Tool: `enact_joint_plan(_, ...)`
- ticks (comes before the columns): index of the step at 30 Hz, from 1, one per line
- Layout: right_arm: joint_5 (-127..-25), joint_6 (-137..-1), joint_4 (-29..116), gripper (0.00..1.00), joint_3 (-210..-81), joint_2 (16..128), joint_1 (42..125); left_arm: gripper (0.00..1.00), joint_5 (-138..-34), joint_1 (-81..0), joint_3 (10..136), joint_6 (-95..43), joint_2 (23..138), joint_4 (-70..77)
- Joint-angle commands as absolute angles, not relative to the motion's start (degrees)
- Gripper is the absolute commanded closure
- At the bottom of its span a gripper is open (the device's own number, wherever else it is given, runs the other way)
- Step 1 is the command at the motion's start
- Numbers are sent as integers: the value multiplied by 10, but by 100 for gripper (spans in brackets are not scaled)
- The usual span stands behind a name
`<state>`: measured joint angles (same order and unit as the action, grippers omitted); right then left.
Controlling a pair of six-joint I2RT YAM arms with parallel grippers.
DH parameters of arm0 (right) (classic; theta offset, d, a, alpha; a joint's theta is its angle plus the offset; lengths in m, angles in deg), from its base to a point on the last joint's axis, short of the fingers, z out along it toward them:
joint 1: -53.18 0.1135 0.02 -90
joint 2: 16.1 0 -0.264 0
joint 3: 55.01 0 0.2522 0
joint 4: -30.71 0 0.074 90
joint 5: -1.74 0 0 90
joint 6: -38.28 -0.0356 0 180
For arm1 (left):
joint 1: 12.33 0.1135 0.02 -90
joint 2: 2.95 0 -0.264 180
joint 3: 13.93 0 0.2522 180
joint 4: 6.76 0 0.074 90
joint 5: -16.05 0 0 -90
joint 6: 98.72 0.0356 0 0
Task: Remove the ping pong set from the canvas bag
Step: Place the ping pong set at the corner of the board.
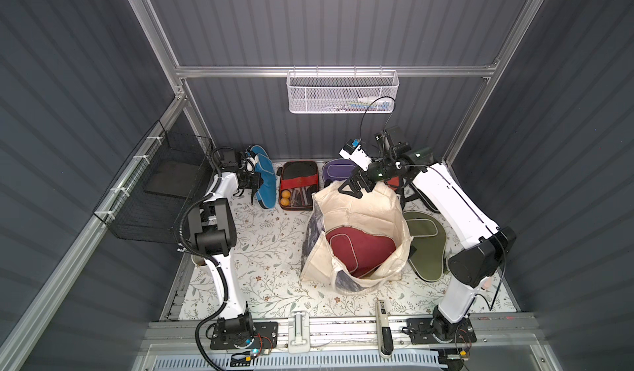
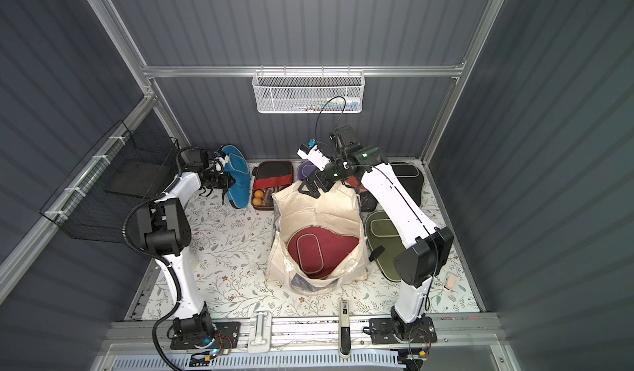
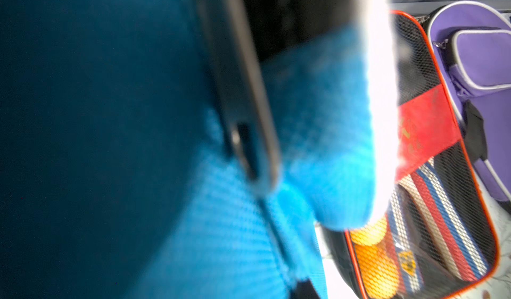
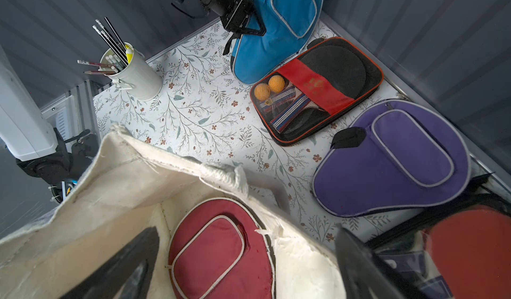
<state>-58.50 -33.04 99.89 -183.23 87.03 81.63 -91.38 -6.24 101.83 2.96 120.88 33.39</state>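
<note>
Left gripper (image 1: 255, 180) clamps the blue case (image 1: 267, 177), ten o'clock from the bag (image 1: 356, 211); right gripper (image 1: 355, 190) jaws apart. The pencil cup (image 4: 135, 73) shows clearly from the right wrist.

I count five paddle cases I can tell apart: one blue case (image 4: 265, 49), one purple case (image 4: 387, 167), one maroon case (image 4: 221, 256), one olive case (image 1: 427, 246) and one black case (image 2: 410, 180). Overlaps may hide more.

There are two rectangular packs, a mesh-fronted pack (image 4: 318, 90) and a half-hidden pack (image 4: 470, 245), with two orange balls (image 4: 276, 83) showing.

I see one canvas bag (image 1: 356, 208).

There are two wire baskets, a white basket (image 1: 343, 95) and a black basket (image 1: 154, 197).

One cup (image 4: 141, 82) holds pencils (image 4: 110, 43), too bunched to number.
</note>
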Motion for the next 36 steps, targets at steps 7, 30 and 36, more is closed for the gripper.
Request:
enact_joint_plan(7,-596,-326,1009,1,-1813,848,818,52,-851,-57,1055,70,1238,356)
enact_joint_plan(30,-607,-324,1009,1,-1795,820,818,9,-730,-58,1032,118,1227,345)
enact_joint_plan(36,-613,-323,1012,1,-1791,807,818,7,-721,-58,1019,118,1202,331)
